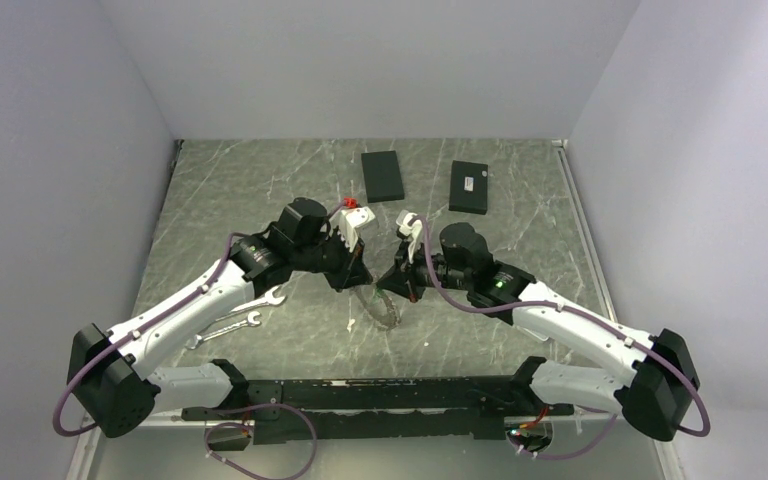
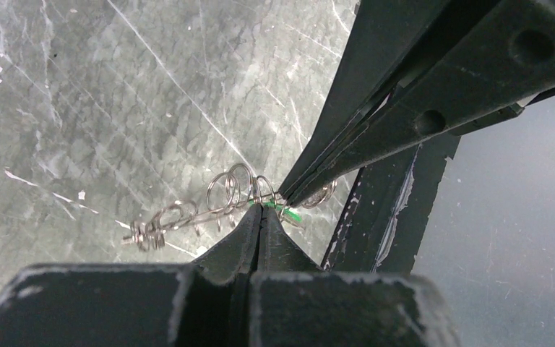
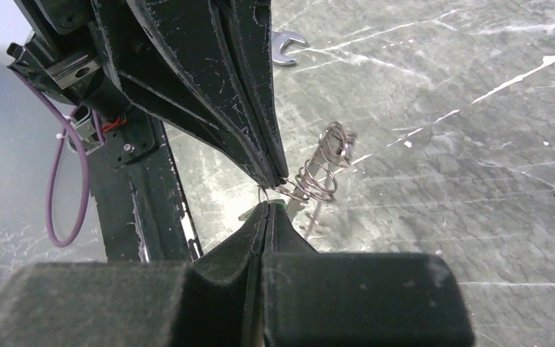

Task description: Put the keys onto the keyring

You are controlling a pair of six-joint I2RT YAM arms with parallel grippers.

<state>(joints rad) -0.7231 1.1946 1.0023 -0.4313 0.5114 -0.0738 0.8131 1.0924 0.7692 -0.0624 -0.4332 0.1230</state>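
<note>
The keyring (image 1: 375, 305) is a thin metal wire loop strung with several small rings, hanging between my two grippers above the table's near middle. In the left wrist view its rings (image 2: 235, 189) trail left from my left gripper (image 2: 262, 206), which is shut on the wire beside a small green piece (image 2: 289, 214). My right gripper (image 3: 267, 204) is shut on the same spot from the other side, with the coiled rings (image 3: 318, 177) just beyond it. The two tips almost touch. Two silver wrenches (image 1: 250, 310) lie on the table left of the grippers; one also shows in the right wrist view (image 3: 285, 47).
Two flat black boxes (image 1: 382, 175) (image 1: 469, 186) lie at the back of the marbled table. A black mounting rail (image 1: 360, 395) runs along the near edge, below the keyring. Grey walls close in the left, back and right sides.
</note>
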